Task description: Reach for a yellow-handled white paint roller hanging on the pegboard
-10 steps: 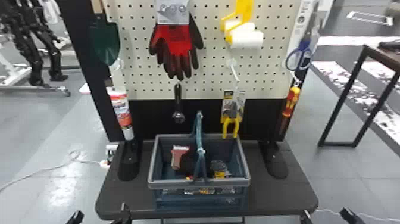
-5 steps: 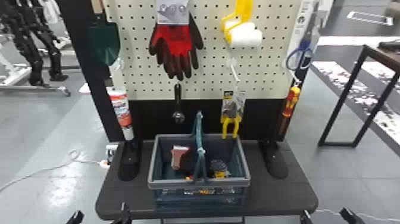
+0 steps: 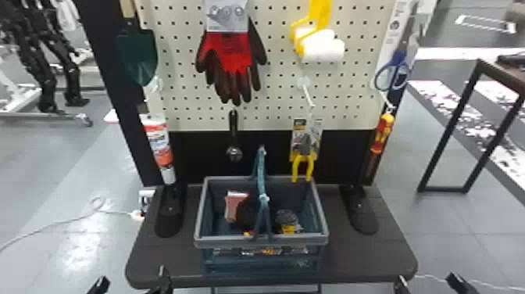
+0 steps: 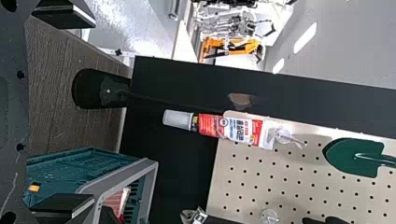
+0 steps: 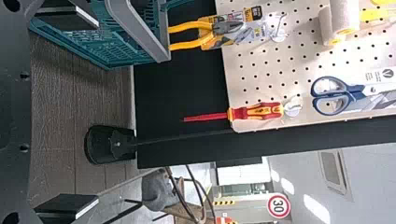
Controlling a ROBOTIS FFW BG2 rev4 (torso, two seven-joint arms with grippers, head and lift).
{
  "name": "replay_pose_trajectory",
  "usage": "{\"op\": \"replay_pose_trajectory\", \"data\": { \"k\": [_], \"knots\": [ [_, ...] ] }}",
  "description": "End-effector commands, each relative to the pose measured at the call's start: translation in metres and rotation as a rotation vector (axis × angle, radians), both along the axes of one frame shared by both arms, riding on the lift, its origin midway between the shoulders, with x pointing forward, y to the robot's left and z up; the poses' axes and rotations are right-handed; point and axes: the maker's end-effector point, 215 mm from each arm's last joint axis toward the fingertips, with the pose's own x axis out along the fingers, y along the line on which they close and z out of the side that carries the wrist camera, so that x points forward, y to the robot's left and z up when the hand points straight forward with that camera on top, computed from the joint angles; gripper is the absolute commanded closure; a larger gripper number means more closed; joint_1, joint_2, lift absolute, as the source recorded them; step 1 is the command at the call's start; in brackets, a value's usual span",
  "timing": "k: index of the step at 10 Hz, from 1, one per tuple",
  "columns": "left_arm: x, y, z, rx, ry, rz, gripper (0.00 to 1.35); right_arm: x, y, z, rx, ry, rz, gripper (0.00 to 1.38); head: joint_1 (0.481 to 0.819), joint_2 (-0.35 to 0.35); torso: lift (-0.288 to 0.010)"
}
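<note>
The white paint roller with its yellow handle hangs at the upper right of the pegboard, higher than the yellow pliers. My right gripper is open at the bottom edge of the head view, low and well apart from the roller. In the right wrist view the roller lies at the top right, beyond the spread fingers of the right gripper. My left gripper stands open at the table's front left; the left wrist view also has the left gripper with nothing between its fingers.
A blue-grey basket with tools inside stands on the dark table, its handle upright. Pliers, a screwdriver, scissors, gloves, a wrench, a trowel and a tube hang around it.
</note>
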Motion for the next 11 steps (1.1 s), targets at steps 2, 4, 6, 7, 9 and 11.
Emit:
{"op": "replay_pose_trajectory", "data": {
  "k": [2, 4, 6, 7, 9, 11],
  "knots": [
    [0.0, 0.0, 0.0, 0.0, 0.0, 0.0, 0.0, -0.0001, 0.0014, -0.0003, 0.005, 0.0, -0.002, 0.0, 0.549, 0.0, -0.1],
    [0.0, 0.0, 0.0, 0.0, 0.0, 0.0, 0.0, -0.0001, 0.0014, -0.0003, 0.005, 0.0, -0.002, 0.0, 0.549, 0.0, -0.1],
    [0.0, 0.0, 0.0, 0.0, 0.0, 0.0, 0.0, -0.0001, 0.0014, -0.0003, 0.005, 0.0, -0.002, 0.0, 0.549, 0.0, -0.1],
    [0.0, 0.0, 0.0, 0.0, 0.0, 0.0, 0.0, -0.0001, 0.0014, -0.0003, 0.005, 0.0, -0.002, 0.0, 0.549, 0.0, -0.1],
    [0.0, 0.0, 0.0, 0.0, 0.0, 0.0, 0.0, -0.0001, 0.0014, -0.0003, 0.005, 0.0, -0.002, 0.0, 0.549, 0.0, -0.1],
    [0.0, 0.0, 0.0, 0.0, 0.0, 0.0, 0.0, -0.0001, 0.0014, -0.0003, 0.005, 0.0, -0.002, 0.0, 0.549, 0.0, -0.1]
  ]
}}
